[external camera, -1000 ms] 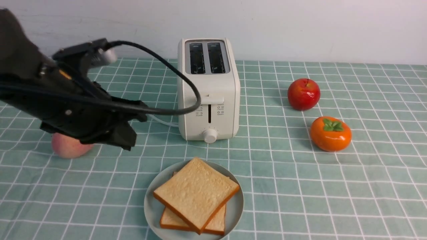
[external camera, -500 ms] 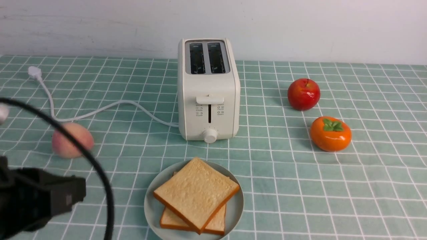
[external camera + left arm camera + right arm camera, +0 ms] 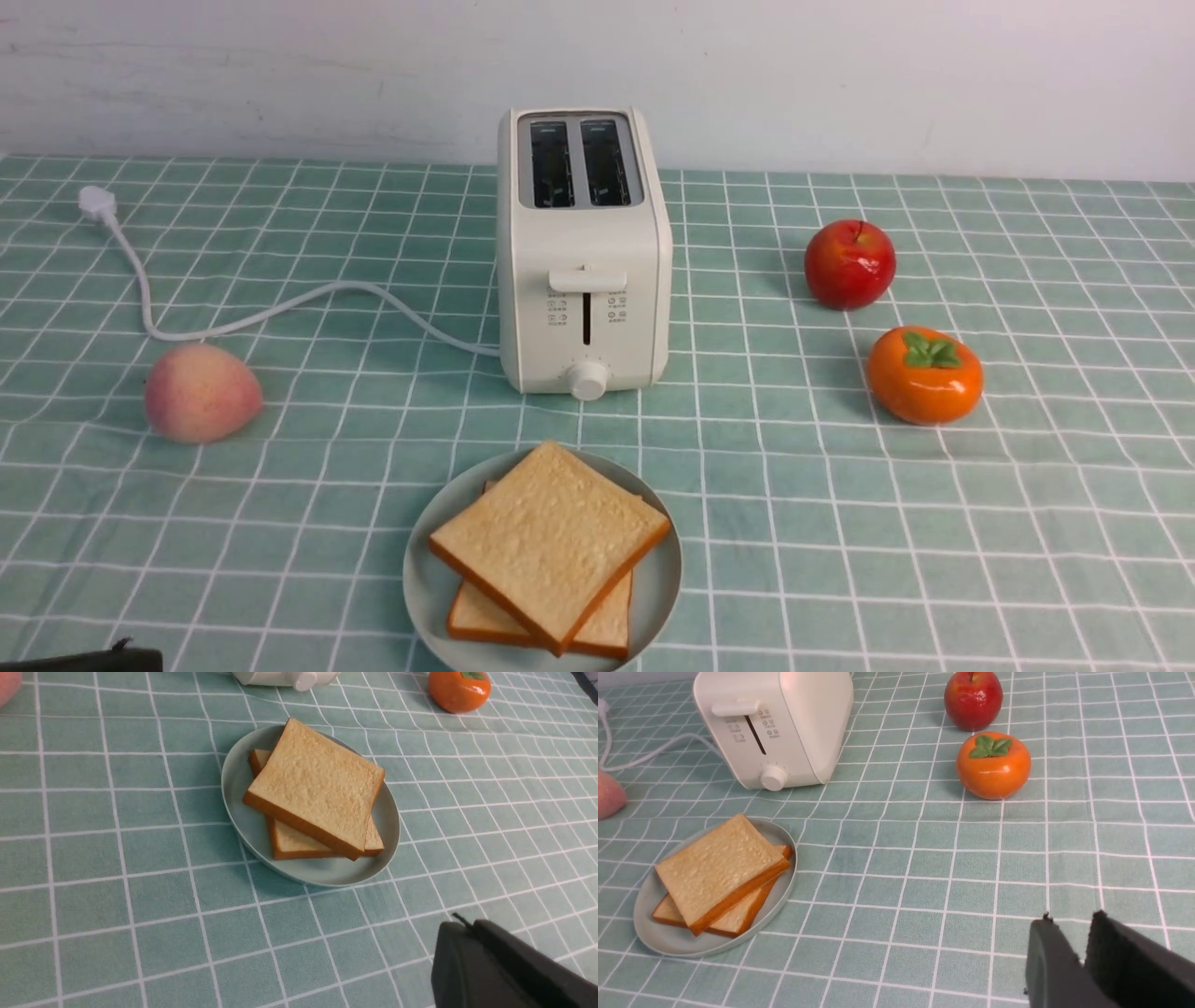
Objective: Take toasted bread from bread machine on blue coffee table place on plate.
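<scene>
Bright, even light; soft, sharp-focused shadows.

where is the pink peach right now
In the front view, the rounded pink peach lies on the robot's left, left of the cream-white boxy toaster and just nearer than its white cord.

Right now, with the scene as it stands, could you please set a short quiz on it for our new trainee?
1. True or false: both slots of the bread machine are empty.
2. How do the two slices of toasted bread lie on the plate? A: side by side. B: stacked, the top one turned askew. C: standing on edge.
3. Which fruit lies on the robot's left of the bread machine?
Key: 1 true; 2 B; 3 the peach.
</scene>
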Controlling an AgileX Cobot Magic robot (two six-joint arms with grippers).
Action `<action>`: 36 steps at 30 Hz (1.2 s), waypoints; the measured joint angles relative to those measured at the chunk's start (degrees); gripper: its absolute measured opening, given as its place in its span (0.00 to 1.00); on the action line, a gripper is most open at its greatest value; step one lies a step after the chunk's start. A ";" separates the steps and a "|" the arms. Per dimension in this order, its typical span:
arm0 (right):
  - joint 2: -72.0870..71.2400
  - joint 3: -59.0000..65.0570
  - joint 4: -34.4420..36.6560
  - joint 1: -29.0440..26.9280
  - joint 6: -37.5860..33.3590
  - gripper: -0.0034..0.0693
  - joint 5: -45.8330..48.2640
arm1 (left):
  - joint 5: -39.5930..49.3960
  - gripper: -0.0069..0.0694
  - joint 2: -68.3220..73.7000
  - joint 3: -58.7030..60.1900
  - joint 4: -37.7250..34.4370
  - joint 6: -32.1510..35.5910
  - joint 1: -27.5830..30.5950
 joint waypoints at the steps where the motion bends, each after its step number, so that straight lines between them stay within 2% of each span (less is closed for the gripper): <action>1: 0.00 0.00 0.00 0.00 0.00 0.23 0.00 | -0.23 0.07 0.00 0.00 0.29 0.50 0.00; 9: 0.00 0.00 0.00 0.00 0.00 0.23 0.00 | -10.38 0.07 0.00 0.15 1.03 3.34 0.00; 12: 0.00 0.00 0.00 0.00 0.00 0.23 0.05 | -20.64 0.07 -0.28 2.53 1.30 3.69 0.00; 14: 0.00 0.00 0.00 0.00 0.00 0.23 0.12 | -23.58 0.07 -0.88 4.26 1.69 3.69 0.00; 18: 0.00 0.00 0.00 0.00 0.00 0.24 0.17 | -33.77 0.07 -5.86 12.44 3.77 1.24 0.35; 21: 0.00 0.00 0.00 0.00 0.00 0.25 0.17 | -38.03 0.07 -10.73 19.21 5.99 -2.57 2.47; 23: 0.00 0.00 0.00 0.00 0.00 0.25 0.17 | -38.71 0.07 -12.65 21.55 7.07 -3.80 3.54; 26: 0.00 0.00 0.00 0.00 0.00 0.26 0.17 | -38.77 0.07 -19.83 29.24 13.48 -7.29 7.70; 30: 0.00 0.00 0.00 0.00 0.00 0.26 0.17 | -36.48 0.07 -23.51 33.47 19.17 -9.04 9.31; 36: 0.00 0.00 0.00 0.00 0.00 0.27 0.22 | -30.03 0.07 -23.83 34.02 20.57 -9.29 9.37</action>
